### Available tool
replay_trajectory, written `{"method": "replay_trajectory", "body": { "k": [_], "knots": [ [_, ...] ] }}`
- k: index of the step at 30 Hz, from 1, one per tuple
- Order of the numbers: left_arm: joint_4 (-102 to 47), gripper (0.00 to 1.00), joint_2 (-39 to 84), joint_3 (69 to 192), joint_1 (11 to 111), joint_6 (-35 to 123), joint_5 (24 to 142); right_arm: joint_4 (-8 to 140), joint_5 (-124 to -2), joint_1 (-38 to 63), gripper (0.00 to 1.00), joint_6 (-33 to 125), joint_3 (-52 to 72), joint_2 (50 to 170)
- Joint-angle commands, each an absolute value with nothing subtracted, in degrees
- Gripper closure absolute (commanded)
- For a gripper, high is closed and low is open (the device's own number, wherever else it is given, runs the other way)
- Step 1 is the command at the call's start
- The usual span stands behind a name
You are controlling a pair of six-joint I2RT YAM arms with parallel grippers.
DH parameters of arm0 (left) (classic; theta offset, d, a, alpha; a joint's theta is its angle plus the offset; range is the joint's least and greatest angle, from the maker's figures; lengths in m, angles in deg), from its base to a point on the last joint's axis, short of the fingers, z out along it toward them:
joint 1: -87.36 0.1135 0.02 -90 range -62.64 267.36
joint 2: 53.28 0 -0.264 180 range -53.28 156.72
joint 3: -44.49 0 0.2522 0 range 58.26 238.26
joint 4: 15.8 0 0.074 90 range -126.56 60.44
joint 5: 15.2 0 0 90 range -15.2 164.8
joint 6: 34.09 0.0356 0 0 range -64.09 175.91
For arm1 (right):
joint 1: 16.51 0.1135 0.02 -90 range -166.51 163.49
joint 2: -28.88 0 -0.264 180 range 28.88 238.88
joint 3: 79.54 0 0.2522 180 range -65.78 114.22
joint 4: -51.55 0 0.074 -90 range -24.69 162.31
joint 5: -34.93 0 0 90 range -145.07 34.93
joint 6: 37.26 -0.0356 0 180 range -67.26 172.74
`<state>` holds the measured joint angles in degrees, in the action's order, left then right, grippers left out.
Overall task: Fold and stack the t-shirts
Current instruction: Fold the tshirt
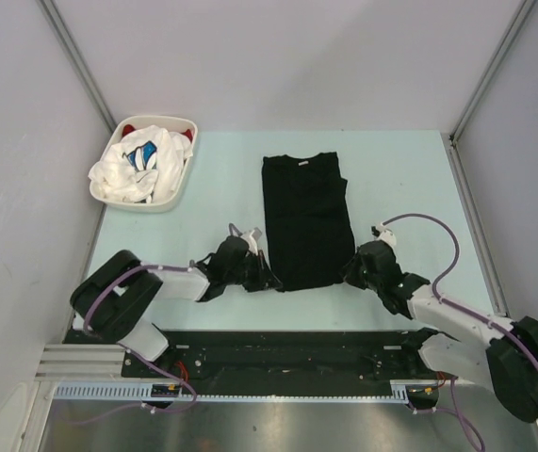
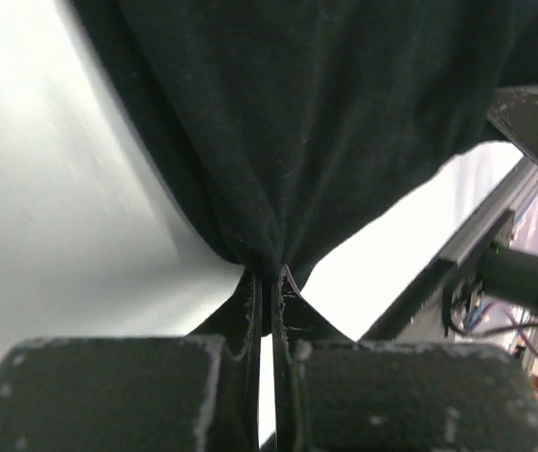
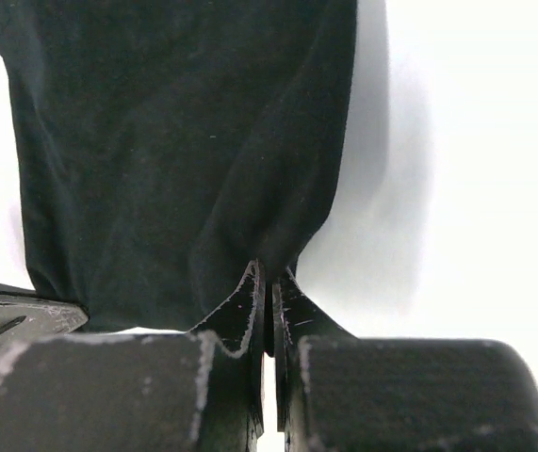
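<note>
While both arms reach in from the near edge in the top view, the black cloth t-shirt [image 1: 306, 221] lies flat on the pale green tabletop [image 1: 410, 188], around the middle. It is folded into a narrow lengthwise strip, collar at the far end, hem toward the arm bases. Left gripper [image 1: 267, 275] sits at the hem's near-left corner, right gripper [image 1: 351, 273] at the near-right corner, both touching cloth. White oval plastic basket [image 1: 176, 193] is at the far-left corner, well apart from the strip; it holds crumpled white tees with blue print [image 1: 137, 174] and a bit of red cloth [image 1: 129, 128] at the back rim. Left wrist view: left gripper [image 2: 267, 278] is clamped tight on the hem, cloth bunched into a pinch between the fingertips, shirt [image 2: 325, 122] fanning away with the corner lifted off the surface. Right wrist view: right gripper [image 3: 269, 273] is likewise pinched closed on the hem corner, folds of the shirt [image 3: 184, 141] converging at the tips, the rest lying flat beyond.
</note>
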<state>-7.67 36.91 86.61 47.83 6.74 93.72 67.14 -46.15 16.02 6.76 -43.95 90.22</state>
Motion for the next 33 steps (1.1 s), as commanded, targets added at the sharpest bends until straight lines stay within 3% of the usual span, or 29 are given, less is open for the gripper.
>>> {"method": "replay_trajectory", "body": {
  "k": [1, 8, 14, 21, 33],
  "knots": [
    [-11.10, 1.00, 27.07, 81.39, 41.93, 3.09, 88.71, 77.69, -37.51, 25.45, 1.00, 4.50, -43.98, 84.26],
    [-17.24, 1.00, 11.25, 75.22, 37.00, -1.48, 82.54, 85.61, -28.98, 37.70, 1.00, -1.48, -43.63, 77.84],
    [-31.91, 0.99, 1.66, 83.64, 36.91, 2.90, 78.41, 88.43, -25.20, 38.33, 1.00, 0.18, -38.81, 75.11],
    [-35.36, 1.00, 7.18, 94.90, 38.05, 8.27, 78.93, 83.51, -32.91, 26.67, 1.00, 6.94, -30.54, 76.69],
    [-33.87, 1.00, 16.58, 106.58, 50.77, 11.87, 84.55, 71.03, -48.22, 11.35, 1.00, 12.05, -17.36, 96.37]
  ]
}}
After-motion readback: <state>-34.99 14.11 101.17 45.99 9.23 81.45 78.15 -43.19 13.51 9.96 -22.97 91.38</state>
